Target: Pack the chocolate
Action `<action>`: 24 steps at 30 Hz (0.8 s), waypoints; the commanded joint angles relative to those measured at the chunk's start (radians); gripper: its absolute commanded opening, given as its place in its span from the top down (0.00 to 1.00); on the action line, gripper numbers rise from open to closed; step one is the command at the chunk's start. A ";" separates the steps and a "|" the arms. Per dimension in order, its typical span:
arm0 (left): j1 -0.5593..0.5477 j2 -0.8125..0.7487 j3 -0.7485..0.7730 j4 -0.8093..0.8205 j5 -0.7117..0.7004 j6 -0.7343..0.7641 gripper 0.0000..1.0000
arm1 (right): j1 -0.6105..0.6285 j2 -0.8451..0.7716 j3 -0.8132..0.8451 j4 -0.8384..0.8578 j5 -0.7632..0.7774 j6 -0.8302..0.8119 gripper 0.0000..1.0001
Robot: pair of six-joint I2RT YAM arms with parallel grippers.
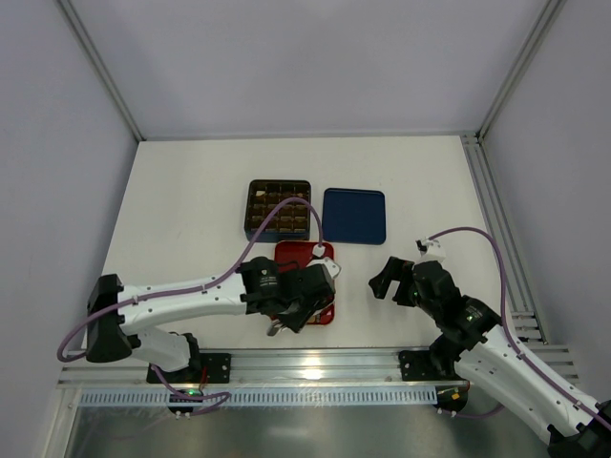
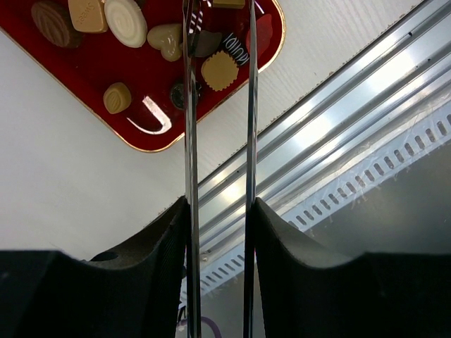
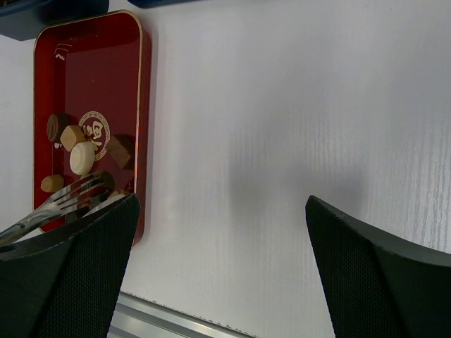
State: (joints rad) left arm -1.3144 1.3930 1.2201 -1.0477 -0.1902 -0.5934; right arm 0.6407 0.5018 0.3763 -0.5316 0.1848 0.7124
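The chocolate (image 2: 127,21) is several small brown, tan and cream pieces lying in the red tray (image 2: 84,70), also seen in the right wrist view as chocolate (image 3: 81,158) in the red tray (image 3: 88,70). My left gripper (image 2: 220,211) is shut on a pair of thin metal tongs (image 2: 189,141). The tongs' blades reach over the tray's near corner, with a dark piece (image 2: 208,44) showing between them. In the top view the left gripper (image 1: 304,298) covers the tray's near half. My right gripper (image 3: 222,201) stands open over bare table to the right of the tray, holding nothing.
A dark brown gridded box (image 1: 280,208) sits beyond the red tray (image 1: 304,253), with a flat blue lid (image 1: 353,216) to its right. An aluminium rail (image 2: 338,134) runs along the table's near edge, close to the tray. Grey walls enclose the table.
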 commanded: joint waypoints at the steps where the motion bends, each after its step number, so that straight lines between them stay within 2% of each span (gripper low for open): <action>1: -0.005 0.012 0.001 0.026 -0.015 0.012 0.60 | 0.004 -0.006 0.001 0.013 0.021 0.009 0.00; 9: -0.005 0.023 -0.001 0.031 -0.018 0.014 0.62 | 0.005 -0.008 0.000 0.015 0.019 0.007 0.00; 19: -0.005 0.015 0.009 0.015 -0.067 0.010 0.72 | 0.004 -0.009 -0.001 0.013 0.021 0.007 0.00; 24: -0.003 -0.021 0.039 -0.023 -0.110 0.010 0.73 | 0.004 -0.006 -0.001 0.015 0.021 0.009 0.00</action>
State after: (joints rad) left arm -1.3144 1.4174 1.2190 -1.0515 -0.2436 -0.5926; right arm 0.6407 0.5014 0.3759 -0.5316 0.1848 0.7124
